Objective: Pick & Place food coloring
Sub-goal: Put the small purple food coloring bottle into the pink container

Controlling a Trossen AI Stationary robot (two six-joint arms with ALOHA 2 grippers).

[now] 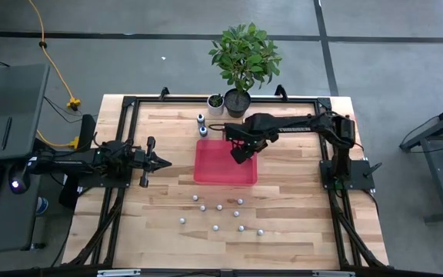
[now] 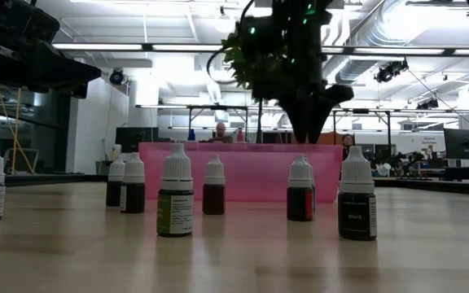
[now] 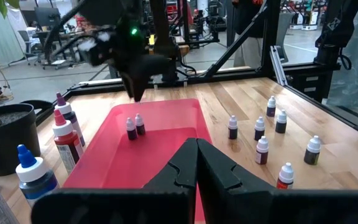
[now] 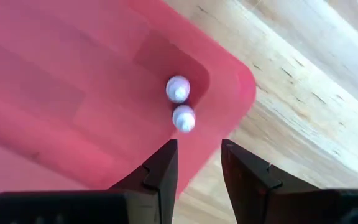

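- My right gripper (image 1: pixel 238 156) hangs over the red tray (image 1: pixel 214 174), near the tray's right side toward the far edge of the table (image 1: pixel 152 231).
- Seen from my right wrist, my two dark fingers (image 4: pixel 160 174) stand a narrow gap apart with nothing between them; I hold nothing.
- Just past my fingertips, two small food coloring bottles (image 4: pixel 178 89) stand upright inside the tray, close to one of its rounded corners, side by side and almost touching each other.
- From the left wrist the same pair (image 3: pixel 135 127) shows on the tray floor, directly below my right gripper (image 3: pixel 135 87).
- The other food coloring bottles (image 1: pixel 219 207) stand scattered on the bare wood on the near side of the tray, well apart from one another, white caps up.
- In the low view they stand upright in a loose row (image 2: pixel 175 202) in front of the pink tray wall (image 2: pixel 243 171).
- My left gripper (image 1: pixel 160 162) waits to the left of the tray, well above the table, its fingers (image 3: pixel 194 163) pressed together and empty.
- Larger bottles with coloured caps (image 1: pixel 201 125) stand just beyond the tray's far left corner, beside a small white pot (image 1: pixel 216 103) and a potted plant (image 1: pixel 244 58).
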